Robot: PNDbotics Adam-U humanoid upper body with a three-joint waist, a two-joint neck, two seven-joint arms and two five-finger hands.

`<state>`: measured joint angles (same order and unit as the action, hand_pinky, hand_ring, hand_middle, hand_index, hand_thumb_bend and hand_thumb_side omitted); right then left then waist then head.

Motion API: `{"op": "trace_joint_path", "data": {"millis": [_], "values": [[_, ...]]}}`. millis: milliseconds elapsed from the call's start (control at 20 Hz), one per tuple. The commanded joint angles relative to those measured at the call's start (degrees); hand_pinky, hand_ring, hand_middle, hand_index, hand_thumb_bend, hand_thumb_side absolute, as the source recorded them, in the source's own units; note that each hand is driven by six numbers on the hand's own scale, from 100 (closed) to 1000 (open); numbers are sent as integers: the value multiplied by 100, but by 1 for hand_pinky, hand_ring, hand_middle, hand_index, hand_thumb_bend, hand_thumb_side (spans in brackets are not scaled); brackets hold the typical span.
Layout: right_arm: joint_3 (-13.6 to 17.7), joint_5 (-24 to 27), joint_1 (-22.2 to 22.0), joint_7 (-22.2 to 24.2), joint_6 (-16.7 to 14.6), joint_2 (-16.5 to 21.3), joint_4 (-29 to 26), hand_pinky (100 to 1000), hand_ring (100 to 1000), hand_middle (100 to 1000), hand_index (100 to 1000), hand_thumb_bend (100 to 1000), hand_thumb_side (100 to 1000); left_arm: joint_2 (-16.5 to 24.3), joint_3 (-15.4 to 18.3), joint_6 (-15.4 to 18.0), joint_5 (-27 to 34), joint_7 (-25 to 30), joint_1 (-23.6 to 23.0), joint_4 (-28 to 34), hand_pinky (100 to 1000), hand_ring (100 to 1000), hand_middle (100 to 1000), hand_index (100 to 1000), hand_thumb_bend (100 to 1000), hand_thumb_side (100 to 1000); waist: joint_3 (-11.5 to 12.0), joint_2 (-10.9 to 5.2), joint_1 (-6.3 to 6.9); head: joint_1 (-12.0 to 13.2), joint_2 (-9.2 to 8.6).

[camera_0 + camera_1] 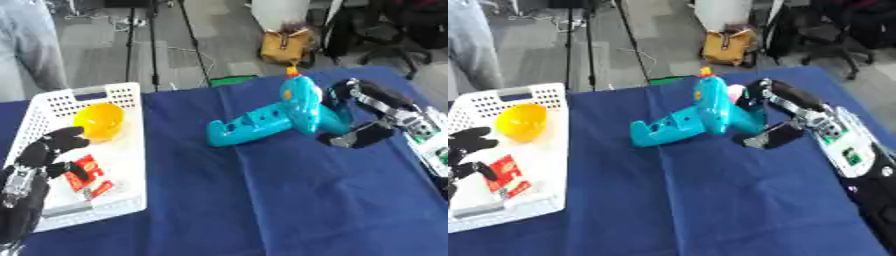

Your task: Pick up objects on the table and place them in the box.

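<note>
Dark blue cloth covers the bench [262, 200] before me, with grey floor and stands behind it. One teal toy drill [280, 117] is near the middle, toward my right: a fat rounded body with an orange tip at its far end; a separate long teal piece with small holes lies on the cloth, stretching toward my left. My right hand [785, 107] comes in from the right edge, just beside the drill's body; its fingers [754, 97] seem to curl against the far side of the toy, though I cannot tell whether they truly grip it.

One white perforated box [122, 145] sits on the left of the bench, well apart from the drill. Inside it I count one yellow bowl [99, 120] at the far end and one red-and-white packet [87, 175] nearer me. My left hand [35, 165] shows at the lower left over the box's near corner, fingers [66, 137] relaxed and spread, holding nothing.
</note>
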<state>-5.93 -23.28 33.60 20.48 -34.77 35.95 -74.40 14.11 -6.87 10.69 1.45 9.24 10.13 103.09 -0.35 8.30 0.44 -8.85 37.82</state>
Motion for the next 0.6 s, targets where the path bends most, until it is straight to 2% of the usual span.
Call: {"op": "trace_joint_path", "data": {"millis": [50, 350, 450, 600], "values": [[-39, 57, 290, 122, 0, 53, 45, 340, 449, 404, 497, 383, 261, 78, -10, -2, 18, 27, 83, 101, 465, 802, 817, 750, 286, 999, 21, -57, -13, -39, -29], [-37, -18, 922, -87, 113, -212, 429, 336, 448, 402, 494, 388, 257, 66, -52, -4, 41, 62, 136, 110, 465, 802, 817, 750, 287, 997, 218, -21, -30, -96, -98], [32, 19, 1162, -270, 227, -364, 550, 327, 443, 399, 491, 375, 273, 49, -79, -10, 53, 82, 156, 106, 465, 802, 818, 750, 290, 1000, 362, -25, -57, -133, -123], [53, 23, 1432, -503, 365, -539, 712, 322, 442, 397, 489, 401, 253, 30, -114, -12, 77, 113, 195, 108, 466, 802, 817, 750, 289, 994, 572, -30, -79, -172, -157]]}}
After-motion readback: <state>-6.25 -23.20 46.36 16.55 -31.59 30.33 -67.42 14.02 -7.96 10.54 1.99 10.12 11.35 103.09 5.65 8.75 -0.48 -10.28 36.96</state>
